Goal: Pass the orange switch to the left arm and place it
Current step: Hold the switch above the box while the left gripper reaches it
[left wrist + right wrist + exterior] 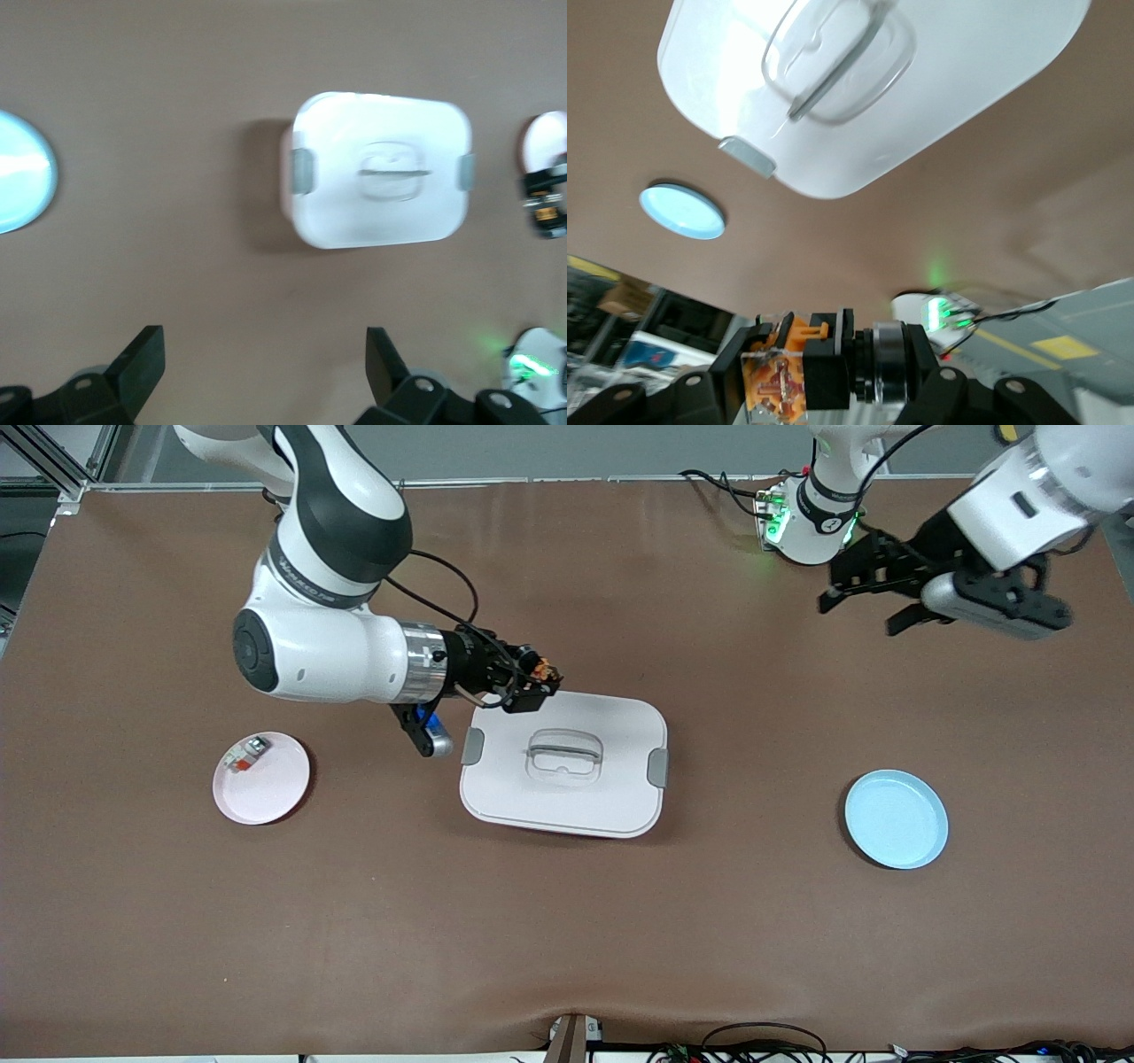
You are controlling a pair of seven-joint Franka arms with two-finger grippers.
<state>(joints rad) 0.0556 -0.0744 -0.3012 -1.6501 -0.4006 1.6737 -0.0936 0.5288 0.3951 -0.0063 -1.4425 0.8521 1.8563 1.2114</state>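
Observation:
The orange switch (537,677), a small black block with an orange part and a metal ring, is held in the air by my right gripper (530,682), which is shut on it above the box's edge nearest the robots. In the right wrist view the orange switch (799,370) sits clamped between the black fingers (733,372). The white box (564,763) with grey side latches stands mid-table. My left gripper (873,598) hangs open and holds nothing, high over the table near the left arm's base. Its fingers (140,365) stand wide apart in the left wrist view, which also shows the box (379,168).
A pink plate (261,777) with a small white-and-silver component (245,755) lies toward the right arm's end of the table. A light blue plate (896,818) lies toward the left arm's end. Cables run near the left arm's base (806,518).

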